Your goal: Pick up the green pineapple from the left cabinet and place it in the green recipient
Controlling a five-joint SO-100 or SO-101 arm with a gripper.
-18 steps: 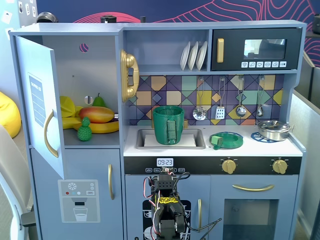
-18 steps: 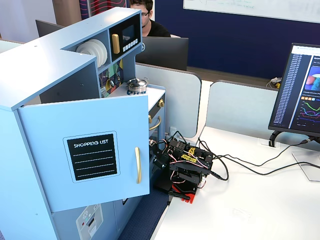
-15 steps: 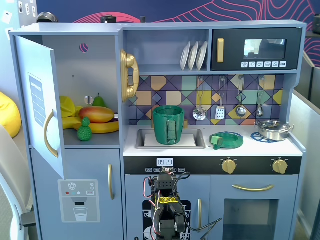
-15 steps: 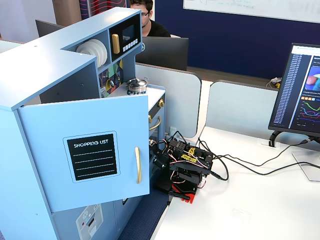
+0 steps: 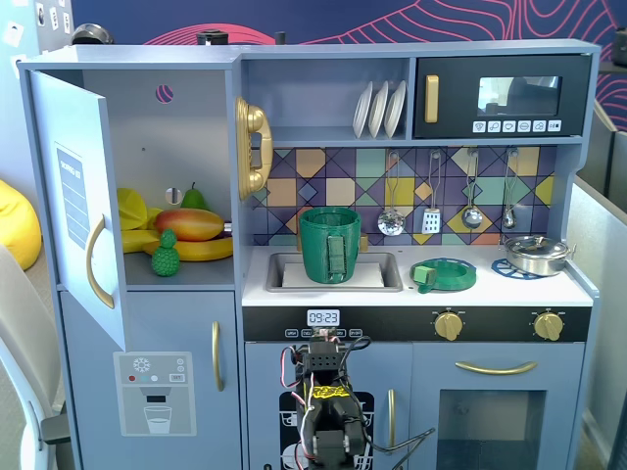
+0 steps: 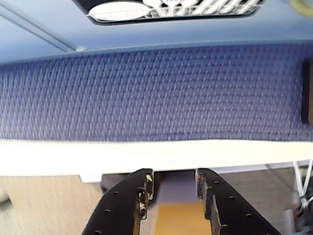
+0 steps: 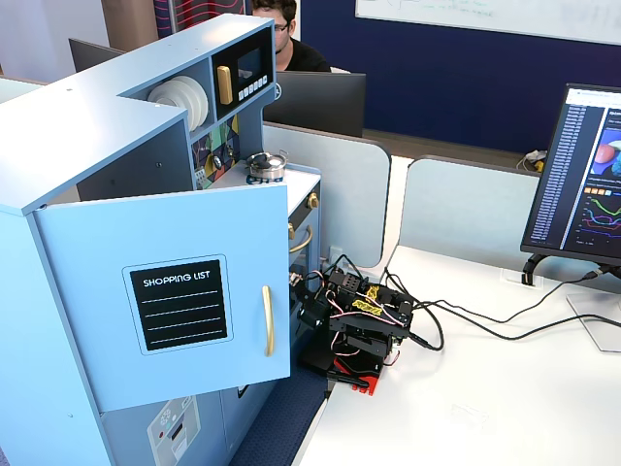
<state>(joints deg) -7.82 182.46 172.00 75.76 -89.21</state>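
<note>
The green pineapple point(image 5: 166, 255) stands upright at the front of the shelf in the left cabinet point(image 5: 176, 147). The cabinet's door point(image 5: 83, 196) is swung open; it also shows in a fixed view point(image 7: 175, 291). The green recipient point(image 5: 329, 245) stands in the sink, handle toward the front. My arm point(image 5: 328, 411) is folded low in front of the dishwasher, far below both; it also shows in a fixed view point(image 7: 359, 325). In the wrist view my gripper point(image 6: 173, 178) is open and empty, facing a blue fabric panel and a white ledge.
A mango point(image 5: 189, 223), bananas point(image 5: 201, 250) and a pear point(image 5: 194, 199) lie behind the pineapple. A flat green dish point(image 5: 444, 274) and a silver pot point(image 5: 537, 253) sit on the counter. A gold phone point(image 5: 253, 147) hangs beside the cabinet. Cables point(image 7: 466, 330) and a monitor point(image 7: 582, 175) are on the desk.
</note>
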